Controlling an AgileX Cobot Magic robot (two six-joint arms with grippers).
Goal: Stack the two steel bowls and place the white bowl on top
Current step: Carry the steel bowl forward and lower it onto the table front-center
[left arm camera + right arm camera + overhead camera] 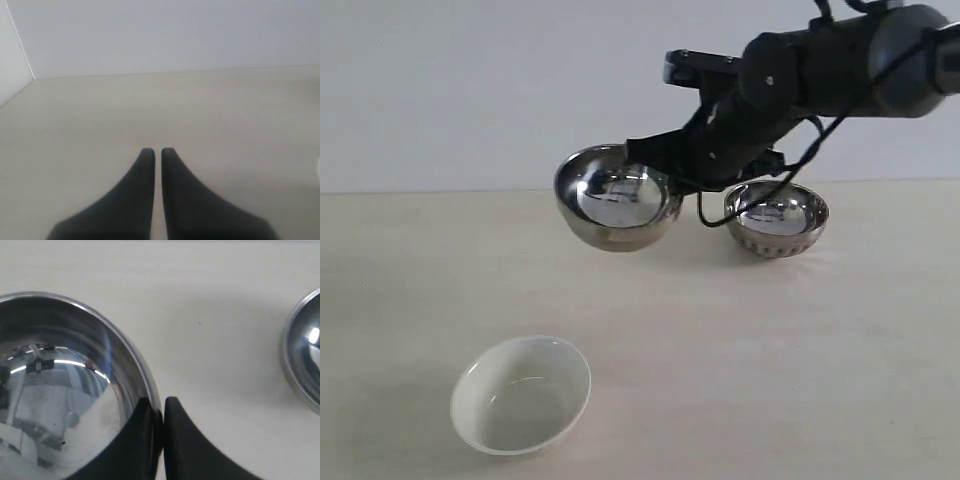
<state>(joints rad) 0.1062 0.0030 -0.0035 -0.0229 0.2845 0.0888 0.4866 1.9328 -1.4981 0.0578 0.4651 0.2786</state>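
Note:
My right gripper (665, 175) is shut on the rim of the smooth-walled steel bowl (616, 198), which hangs above the table at the back middle; in the right wrist view one finger is inside that steel bowl (65, 385) and one outside, around the gripper (161, 402). The dimpled steel bowl (776, 218) stands on the table just right of it, its edge (302, 355) showing in the right wrist view. The white bowl (522, 394) sits near the front left. My left gripper (156, 151) is shut on nothing and not seen in the exterior view.
The pale table (770, 380) runs back to a white wall (470, 90). The black right arm (840, 60) reaches in from the upper right, with a cable looping down beside the dimpled bowl.

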